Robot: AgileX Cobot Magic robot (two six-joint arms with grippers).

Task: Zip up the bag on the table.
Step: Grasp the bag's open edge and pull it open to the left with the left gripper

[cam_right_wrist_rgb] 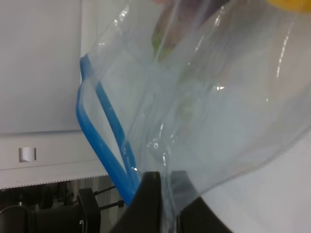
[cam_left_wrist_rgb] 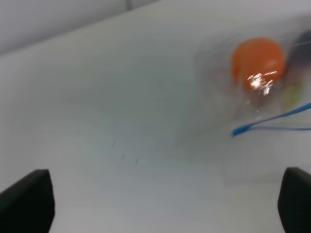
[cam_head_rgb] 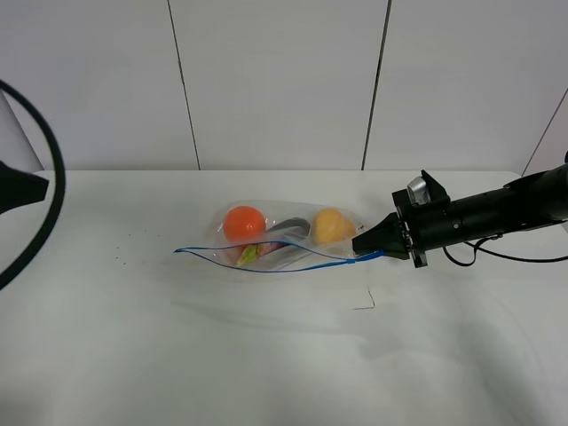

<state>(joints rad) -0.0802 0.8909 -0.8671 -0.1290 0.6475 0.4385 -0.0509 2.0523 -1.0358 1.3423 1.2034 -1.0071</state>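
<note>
The clear bag point(cam_head_rgb: 284, 240) lies on the white table point(cam_head_rgb: 266, 355), holding an orange point(cam_head_rgb: 244, 222), a yellow fruit point(cam_head_rgb: 333, 226) and a dark eggplant between them. Its blue zipper strip point(cam_head_rgb: 266, 266) runs along the near edge and gapes open. My right gripper point(cam_head_rgb: 362, 245) is shut on the bag's right end at the strip. In the right wrist view the fingers point(cam_right_wrist_rgb: 150, 194) pinch the plastic beside the blue strip point(cam_right_wrist_rgb: 104, 131). My left gripper point(cam_left_wrist_rgb: 163, 204) is open and empty over bare table, left of the bag's left end point(cam_left_wrist_rgb: 243, 128); the orange point(cam_left_wrist_rgb: 257, 60) shows there.
The left arm's dark body point(cam_head_rgb: 18, 188) and a black cable loop point(cam_head_rgb: 53, 169) sit at the far left edge. A small pencil mark point(cam_head_rgb: 366, 304) lies on the table in front of the bag. A white panelled wall point(cam_head_rgb: 284, 80) stands behind.
</note>
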